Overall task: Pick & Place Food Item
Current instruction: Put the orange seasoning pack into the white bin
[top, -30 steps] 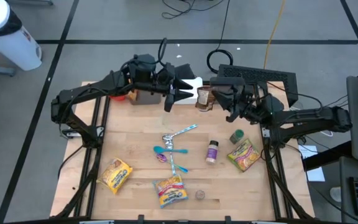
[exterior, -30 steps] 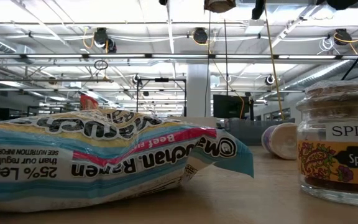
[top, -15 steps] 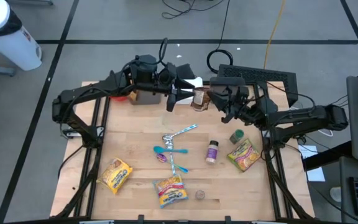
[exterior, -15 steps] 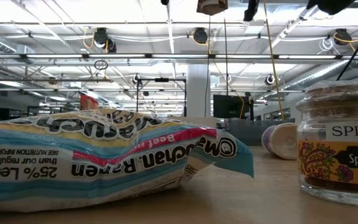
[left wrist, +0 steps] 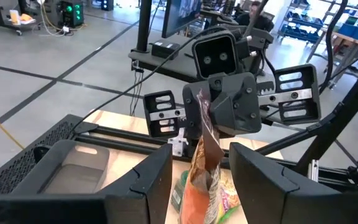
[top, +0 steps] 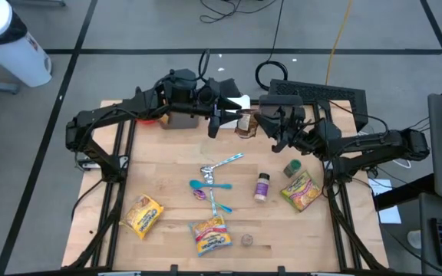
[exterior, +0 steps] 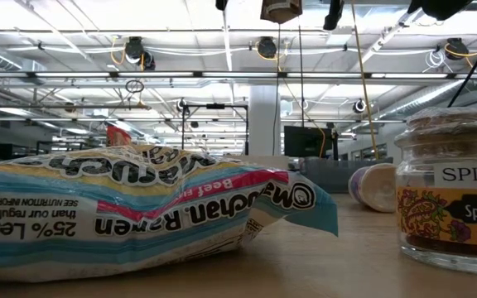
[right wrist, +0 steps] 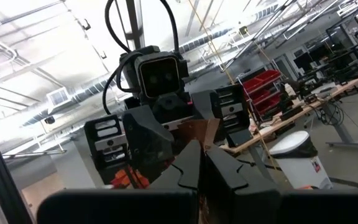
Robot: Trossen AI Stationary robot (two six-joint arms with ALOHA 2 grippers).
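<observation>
Snack pouch (top: 243, 123): pinched by closed right claw (top: 253, 120), between parted left claw (top: 225, 121) fingers; label unreadable.

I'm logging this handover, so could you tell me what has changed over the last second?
The brown food pouch, pinched in the shut right gripper, has slid a little toward the left gripper, whose fingers now flank it without clearly gripping. Both arms stay raised at the table's far edge. The noodle packets, spice jar and spoons have not moved.
</observation>
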